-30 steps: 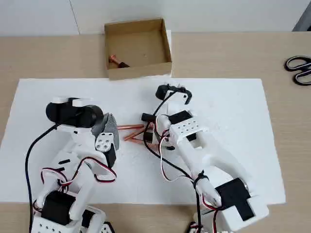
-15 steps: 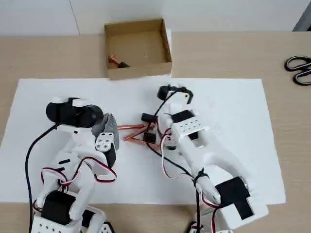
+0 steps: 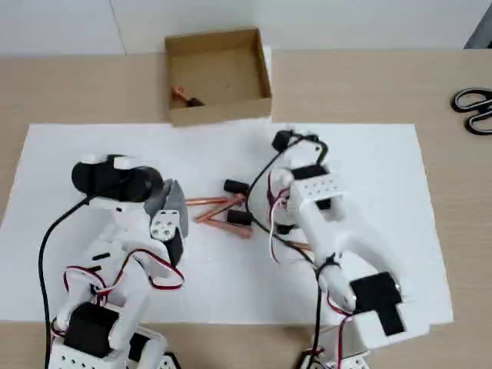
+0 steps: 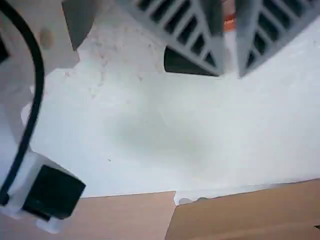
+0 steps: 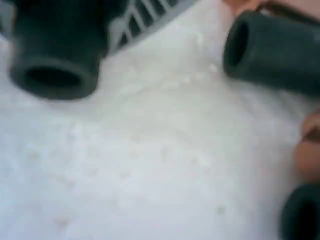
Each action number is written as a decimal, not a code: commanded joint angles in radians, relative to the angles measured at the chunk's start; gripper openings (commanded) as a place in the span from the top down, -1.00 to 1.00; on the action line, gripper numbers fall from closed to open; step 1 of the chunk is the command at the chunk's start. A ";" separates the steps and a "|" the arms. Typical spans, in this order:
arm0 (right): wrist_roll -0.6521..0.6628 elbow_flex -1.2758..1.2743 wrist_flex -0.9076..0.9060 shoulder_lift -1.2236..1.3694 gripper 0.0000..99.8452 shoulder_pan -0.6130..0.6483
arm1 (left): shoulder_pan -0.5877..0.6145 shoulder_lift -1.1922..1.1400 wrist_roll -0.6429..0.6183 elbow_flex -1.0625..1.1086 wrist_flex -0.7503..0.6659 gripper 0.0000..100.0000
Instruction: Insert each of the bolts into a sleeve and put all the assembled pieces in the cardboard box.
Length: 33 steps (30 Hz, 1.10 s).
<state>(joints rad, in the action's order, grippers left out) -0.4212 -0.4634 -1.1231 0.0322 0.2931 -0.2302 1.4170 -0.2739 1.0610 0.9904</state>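
Bolts [image 3: 211,217] and black sleeves [image 3: 235,186] lie mid-way on the white sheet [image 3: 369,169], the left gripper [image 4: 228,62] at their 9 o'clock nearly shut and empty, while the right gripper [image 3: 275,221] at 3 o'clock hides its spread, so I cannot tell it, and the cardboard box [image 3: 219,114] stands at 12 o'clock.

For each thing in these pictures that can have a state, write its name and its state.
Cardboard box: open-topped, one assembled piece inside.
Left gripper: nearly shut, empty.
Sleeve: loose on the paper, outside the box.
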 commanded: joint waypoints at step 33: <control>0.370 -0.574 0.094 -1.778 0.99 -0.406 | -0.311 -0.147 0.199 -0.108 0.121 0.99</control>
<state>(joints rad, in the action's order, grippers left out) -0.0713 -0.9160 -1.1139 -1.5865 -0.0905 -0.5079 1.3403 -0.1588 1.0088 1.1362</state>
